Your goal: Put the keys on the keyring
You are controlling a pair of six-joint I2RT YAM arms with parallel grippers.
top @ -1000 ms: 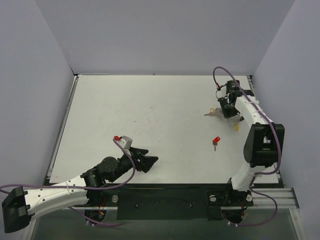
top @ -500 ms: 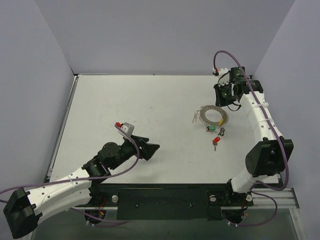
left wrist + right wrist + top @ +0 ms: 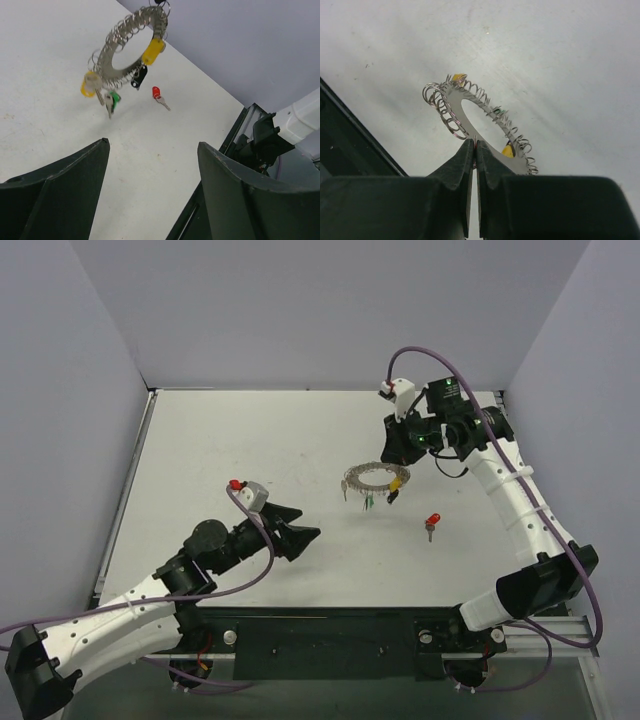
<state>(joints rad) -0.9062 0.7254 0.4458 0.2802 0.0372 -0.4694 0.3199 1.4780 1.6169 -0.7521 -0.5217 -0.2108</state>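
Observation:
My right gripper [image 3: 399, 457] [image 3: 475, 145] is shut on the edge of the keyring [image 3: 372, 476] [image 3: 106, 58] [image 3: 454, 100], a silvery loop edged with wire coils, and holds it above the table. Keys hang from it: two with yellow heads [image 3: 152, 49] [image 3: 89, 85], one green [image 3: 113, 99] and one black [image 3: 139, 77]. A red-headed key [image 3: 432, 521] [image 3: 156, 93] lies loose on the table, right of the ring. My left gripper [image 3: 306, 526] [image 3: 152, 145] stands open and empty near the table's front, pointing toward the ring and well short of it.
The white table [image 3: 250, 450] is enclosed by grey walls on three sides. A black rail [image 3: 330, 645] runs along the near edge by the arm bases. The left arm's purple cable [image 3: 250, 540] loops beside its wrist.
My right gripper has lifted the keyring off the table at the far right and carried it left toward the middle. The left arm has crept slightly forward, still open.

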